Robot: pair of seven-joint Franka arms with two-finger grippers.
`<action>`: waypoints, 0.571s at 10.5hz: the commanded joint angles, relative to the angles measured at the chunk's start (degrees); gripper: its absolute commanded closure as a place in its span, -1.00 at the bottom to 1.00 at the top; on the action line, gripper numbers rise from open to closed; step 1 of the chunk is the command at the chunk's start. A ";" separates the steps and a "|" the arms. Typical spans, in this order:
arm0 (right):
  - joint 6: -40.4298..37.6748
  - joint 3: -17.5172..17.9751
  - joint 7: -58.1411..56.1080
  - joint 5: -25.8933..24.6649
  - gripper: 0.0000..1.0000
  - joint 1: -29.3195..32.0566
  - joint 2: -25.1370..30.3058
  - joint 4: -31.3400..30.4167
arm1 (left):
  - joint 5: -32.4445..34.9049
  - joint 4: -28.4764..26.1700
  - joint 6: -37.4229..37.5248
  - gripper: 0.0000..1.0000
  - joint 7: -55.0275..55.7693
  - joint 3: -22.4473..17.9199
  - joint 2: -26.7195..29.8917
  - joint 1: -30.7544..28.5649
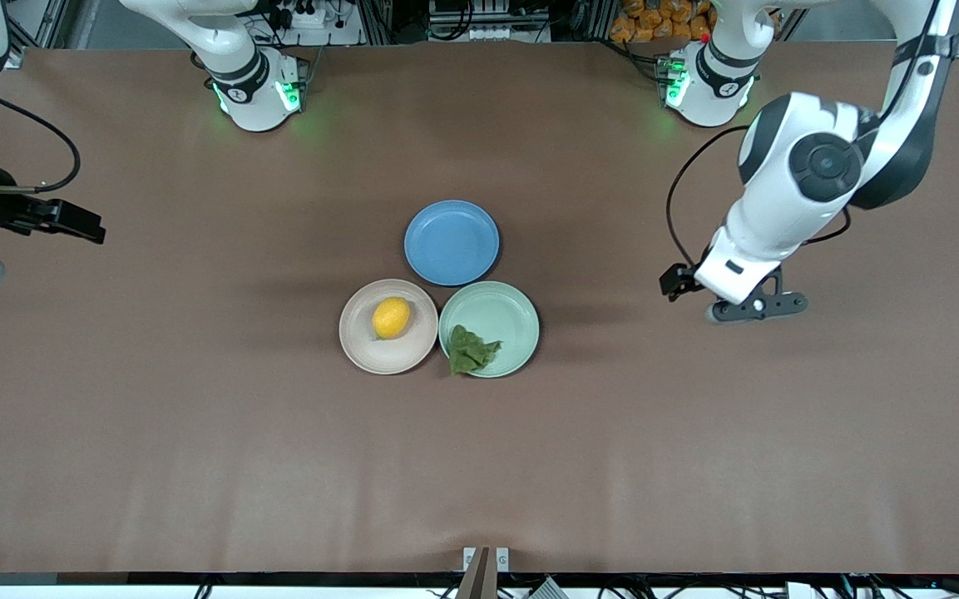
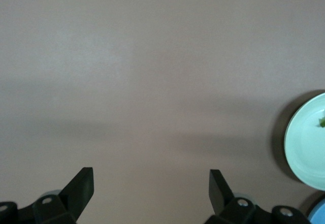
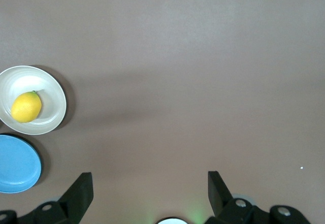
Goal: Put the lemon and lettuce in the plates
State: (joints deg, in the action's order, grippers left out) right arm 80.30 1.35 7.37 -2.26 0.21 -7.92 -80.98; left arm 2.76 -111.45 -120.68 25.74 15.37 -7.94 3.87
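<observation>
- Front view: lemon (image 1: pixel 391 318) on beige plate (image 1: pixel 363 345), lettuce (image 1: pixel 471 350) on mint plate (image 1: pixel 512 316), bench centre; blue plate (image 1: pixel 452 242) spare. Task looks done.
- Left wrist view: left gripper (image 2: pixel 151 182) spread, empty, over bare bench toward the left arm's edge.
- Right wrist view: right gripper (image 3: pixel 150 184) spread, empty, parked at the right arm's edge.

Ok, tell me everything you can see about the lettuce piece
The lettuce is a small dark green leaf piece, wrinkly and roughly triangular, lying flat and loose. It sits in the pale mint green plate, on the part nearest the front camera and toward the beige-pink plate, with one corner reaching over the rim. Only the green plate touches it; neither tool is near. In the left wrist view just a green sliver shows at the picture's edge.
</observation>
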 commanded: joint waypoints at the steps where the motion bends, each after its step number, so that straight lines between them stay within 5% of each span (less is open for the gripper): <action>1: 1.88 -2.84 -4.56 0.76 -1.00 -0.65 1.85 -2.34 | -4.60 -6.32 0.36 -1.00 -5.26 -0.07 8.28 -2.80; 6: 3.19 -4.34 -6.58 1.11 -1.00 -1.97 2.38 -3.40 | -6.19 -2.21 3.33 -1.00 -5.35 -4.28 12.77 -2.29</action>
State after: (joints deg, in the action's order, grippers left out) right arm 81.68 -1.98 1.57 -2.22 -0.65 -7.64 -82.32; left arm -1.46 -115.40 -120.19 22.07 13.47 2.19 1.25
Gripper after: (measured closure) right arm 0.000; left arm 0.000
